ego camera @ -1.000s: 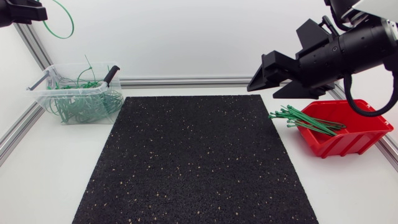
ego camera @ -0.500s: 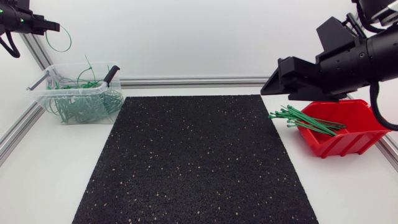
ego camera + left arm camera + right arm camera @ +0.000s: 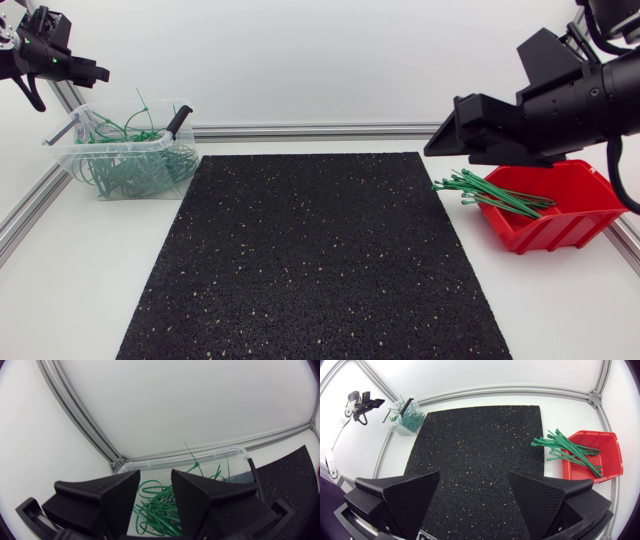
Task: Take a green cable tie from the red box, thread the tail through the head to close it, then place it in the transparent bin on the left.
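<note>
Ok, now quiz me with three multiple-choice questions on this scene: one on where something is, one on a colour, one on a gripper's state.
1. Where are the straight cable ties?
A) in the red box, ends poking over its rim
B) mid-mat
C) in a gripper

2. What colour is the mat?
A) blue
B) black with pale specks
C) white

3. How is the left gripper?
A) shut on a tie
B) shut on a handle
C) open, empty

Answers:
1 A: the bundle lies across the box's rim, beside the mat.
2 B: the head view shows it plainly.
3 C: its wrist view shows a gap between the fingers, with the transparent bin below.
</note>
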{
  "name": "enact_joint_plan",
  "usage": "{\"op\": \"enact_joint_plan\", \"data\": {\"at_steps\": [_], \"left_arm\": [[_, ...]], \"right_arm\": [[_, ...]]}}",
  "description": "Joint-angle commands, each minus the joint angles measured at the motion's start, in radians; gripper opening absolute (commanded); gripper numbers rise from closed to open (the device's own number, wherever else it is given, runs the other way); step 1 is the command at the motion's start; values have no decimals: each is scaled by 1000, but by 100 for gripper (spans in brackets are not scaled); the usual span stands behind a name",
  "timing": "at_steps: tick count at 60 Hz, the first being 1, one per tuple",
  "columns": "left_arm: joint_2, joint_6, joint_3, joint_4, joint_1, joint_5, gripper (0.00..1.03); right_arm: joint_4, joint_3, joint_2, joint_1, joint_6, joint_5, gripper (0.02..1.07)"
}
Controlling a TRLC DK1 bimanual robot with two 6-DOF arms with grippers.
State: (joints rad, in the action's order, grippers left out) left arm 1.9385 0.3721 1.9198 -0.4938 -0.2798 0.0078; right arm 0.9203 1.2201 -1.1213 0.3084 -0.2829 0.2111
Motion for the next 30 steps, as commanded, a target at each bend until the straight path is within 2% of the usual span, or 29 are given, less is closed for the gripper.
{"op": "enact_joint_plan", "data": {"at_steps": [1, 30], "left_arm": [[10, 30, 53, -34, 13, -8, 100], [-76, 13, 18, -40, 13, 1, 100]], "right_arm": [[17, -33, 14, 11, 21, -6, 102], [17, -39, 31, 3, 31, -9, 102]]}}
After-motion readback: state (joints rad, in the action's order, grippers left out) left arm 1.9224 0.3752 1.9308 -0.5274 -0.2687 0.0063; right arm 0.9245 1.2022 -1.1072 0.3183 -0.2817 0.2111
